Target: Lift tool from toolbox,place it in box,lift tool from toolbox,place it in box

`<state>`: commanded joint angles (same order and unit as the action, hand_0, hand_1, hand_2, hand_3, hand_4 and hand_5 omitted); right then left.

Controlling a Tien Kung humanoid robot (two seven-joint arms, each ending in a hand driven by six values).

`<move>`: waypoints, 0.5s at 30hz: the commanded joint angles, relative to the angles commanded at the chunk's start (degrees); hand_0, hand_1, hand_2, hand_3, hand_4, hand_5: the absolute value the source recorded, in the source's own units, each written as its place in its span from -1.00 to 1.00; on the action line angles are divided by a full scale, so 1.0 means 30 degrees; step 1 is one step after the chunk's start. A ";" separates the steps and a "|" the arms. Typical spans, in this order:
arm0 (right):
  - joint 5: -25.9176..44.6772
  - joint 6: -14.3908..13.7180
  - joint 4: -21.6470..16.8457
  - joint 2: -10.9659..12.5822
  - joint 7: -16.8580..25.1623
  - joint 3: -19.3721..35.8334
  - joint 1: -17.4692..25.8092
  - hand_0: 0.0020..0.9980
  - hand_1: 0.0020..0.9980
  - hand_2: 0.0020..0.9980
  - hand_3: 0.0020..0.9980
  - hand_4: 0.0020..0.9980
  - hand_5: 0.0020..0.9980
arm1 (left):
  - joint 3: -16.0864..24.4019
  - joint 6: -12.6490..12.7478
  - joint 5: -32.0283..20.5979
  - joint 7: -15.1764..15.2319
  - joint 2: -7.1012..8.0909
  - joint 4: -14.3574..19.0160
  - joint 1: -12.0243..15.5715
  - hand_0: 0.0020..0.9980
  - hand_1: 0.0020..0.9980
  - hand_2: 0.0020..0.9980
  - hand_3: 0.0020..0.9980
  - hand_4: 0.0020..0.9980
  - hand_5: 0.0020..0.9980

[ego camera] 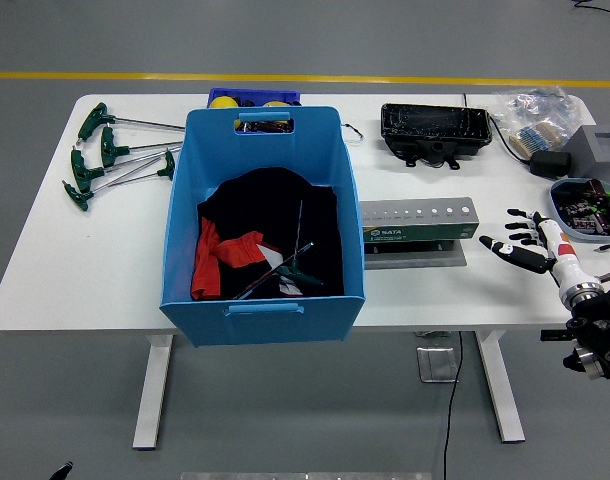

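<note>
Toolbox [420, 221], left of open robot hand [526, 245]

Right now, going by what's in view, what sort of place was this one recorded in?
Probably a workshop or industrial lab floor. The grey floor carries a yellow line, the white table holds green T-handle wrenches and a metal tool holder, and a blue bin sits beside them.
</note>
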<state>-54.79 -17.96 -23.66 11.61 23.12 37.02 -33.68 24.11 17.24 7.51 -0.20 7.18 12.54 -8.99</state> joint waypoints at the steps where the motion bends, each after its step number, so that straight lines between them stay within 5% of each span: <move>1: 0.0075 -0.0012 0.0069 -0.0051 0.0006 -0.0099 -0.0048 0.41 0.23 0.35 0.53 1.00 -0.21 | 0.0002 0.0001 0.0016 -0.0006 0.0001 0.0005 -0.0008 0.56 0.69 0.62 0.47 0.48 0.26; 13: 0.1004 -0.0374 0.0322 -0.0536 -0.0096 -0.1123 -0.0365 0.37 0.11 0.23 0.36 1.00 -0.25 | -0.0071 0.0026 0.0075 -0.0029 -0.0004 0.0071 -0.0145 0.56 0.69 0.63 0.47 0.49 0.26; 14: 0.1269 -0.0446 0.0337 -0.0541 -0.0238 -0.1274 -0.0403 0.34 0.08 0.15 0.14 1.00 -0.26 | -0.0093 0.0036 0.0064 -0.0032 -0.0012 0.0081 -0.0163 0.56 0.69 0.63 0.47 0.49 0.26; 15: 0.1469 -0.0523 0.0411 -0.0559 -0.0323 -0.1382 -0.0438 0.34 0.08 0.15 0.14 1.00 -0.26 | -0.0119 0.0045 0.0043 -0.0034 -0.0014 0.0093 -0.0175 0.56 0.69 0.63 0.47 0.49 0.26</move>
<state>-50.39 -19.53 -22.43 9.94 22.15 32.88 -34.99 23.75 17.37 7.64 -0.30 7.14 12.82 -9.51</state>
